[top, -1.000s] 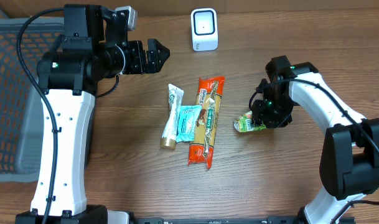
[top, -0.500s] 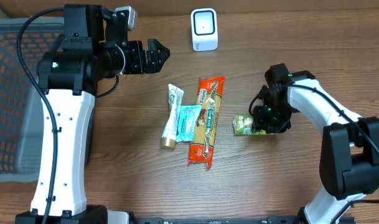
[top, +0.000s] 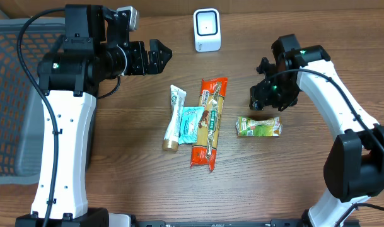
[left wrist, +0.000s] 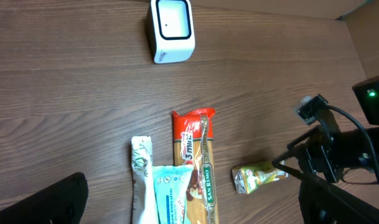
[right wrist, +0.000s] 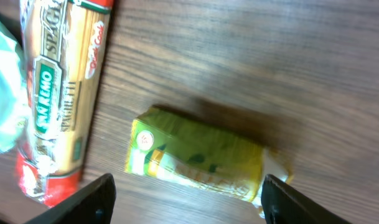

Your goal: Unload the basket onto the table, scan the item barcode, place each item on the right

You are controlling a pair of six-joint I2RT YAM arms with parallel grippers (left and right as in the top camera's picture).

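The green drink carton (top: 259, 127) is seen lying flat on the wooden worktop (top: 292, 183), right of ctr, long side running left-right. It is not held by anything. The right claw (top: 265, 101) is found just on the far side of the carton, raised off it. In the right wrist view its fingers (right wrist: 93, 200) are spread wide w/ the carton lying btwn and beyond them, untouched; nothing is clamped.

To the left of the carton, near but apart, a spaghetti pkt (top: 210, 122) in red and orange wrap is laid lengthwise, near-to-far. A teal pouch (top: 192, 123) is tucked against its left side, and a white tube (top: 174, 120) w/ a gold cap is set beside that, partly overlapped by the pouch.

A white scanner (top: 207, 29) is stood at the far edge, ctr, well apart from the carton.

The left claw (top: 161, 57) is held up at far left-of-ctr, pointed to the right, fingers wide apart and empty. A grey mesh basket (top: 5, 94) is placed at the left edge, partly hidden by the left arm.
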